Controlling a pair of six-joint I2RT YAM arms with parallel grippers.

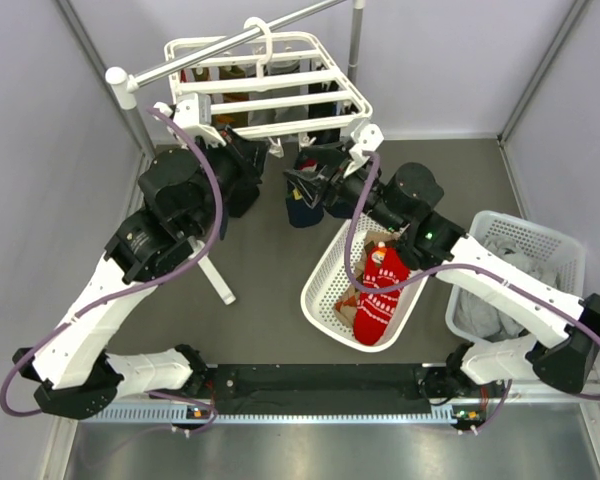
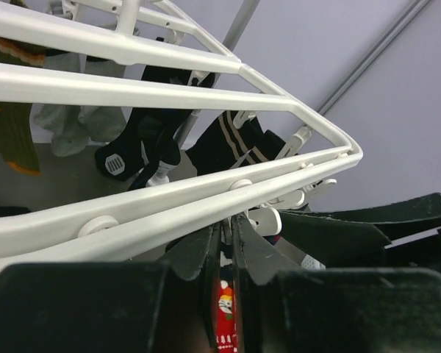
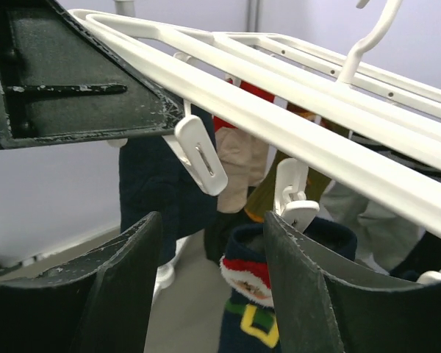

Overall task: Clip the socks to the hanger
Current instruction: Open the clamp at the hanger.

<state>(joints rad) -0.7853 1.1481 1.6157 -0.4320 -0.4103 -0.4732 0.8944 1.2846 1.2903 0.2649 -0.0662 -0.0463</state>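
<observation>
so the navy sock (image 3: 242,323) hung straight down off its clip (image 3: 294,198), right between the open right fingers (image 3: 125,294); left fingers (image 2: 206,257) were pinched shut.

A tilted white basket (image 1: 318,285) beside a second basket (image 1: 550,232) — grey cloth (image 1: 477,312) inside the latter.

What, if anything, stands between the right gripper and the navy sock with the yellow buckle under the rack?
Nothing visible does. In the right wrist view the right gripper is open, and the navy sock hangs in plain sight just past the gap between its fingers, under a white clip on the rack.
</observation>
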